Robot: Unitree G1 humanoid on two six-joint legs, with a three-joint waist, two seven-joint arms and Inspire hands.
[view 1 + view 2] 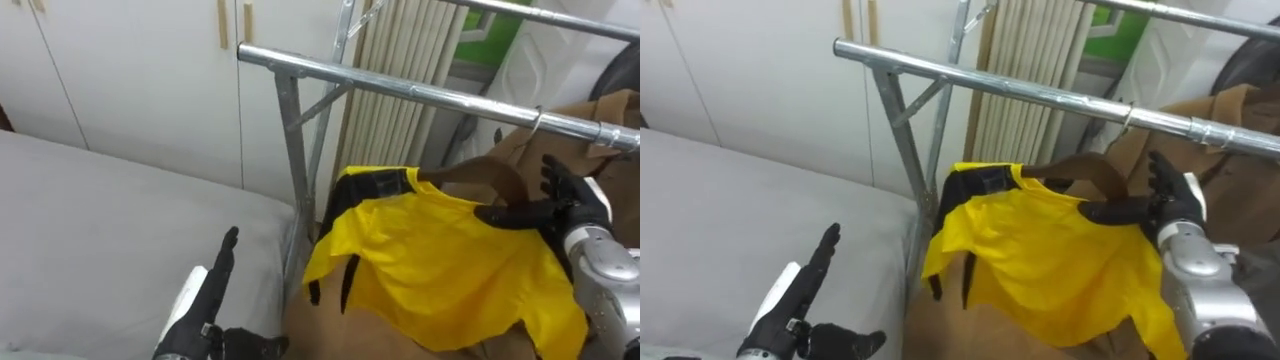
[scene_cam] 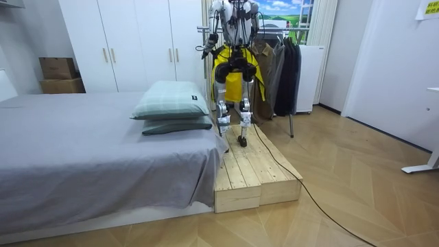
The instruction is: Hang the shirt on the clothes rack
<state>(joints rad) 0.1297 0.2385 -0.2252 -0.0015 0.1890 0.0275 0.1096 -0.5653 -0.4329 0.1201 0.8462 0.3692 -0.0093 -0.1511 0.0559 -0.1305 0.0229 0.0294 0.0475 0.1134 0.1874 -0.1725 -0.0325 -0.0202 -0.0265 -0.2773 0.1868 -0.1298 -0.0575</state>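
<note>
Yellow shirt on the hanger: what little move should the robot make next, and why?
Probably ease the right hand down a touch so the hanger settles. Its hook sits right at the rail, though whether it has caught is unclear, and the yellow shirt hangs from it. The left hand is low, open.

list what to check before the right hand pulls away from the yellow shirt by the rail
1. Wire hook over the rail: ok, it sits on the bar.
2. Yellow shirt on the wooden hanger: ok, draped over it.
3. Right hand gripping the shirt's shoulder: no, the hand is open.
4. Left hand clear of the shirt: ok, open, low over the bed.
5. Space beside the brown coat: cannot tell, it hangs close behind.
</note>
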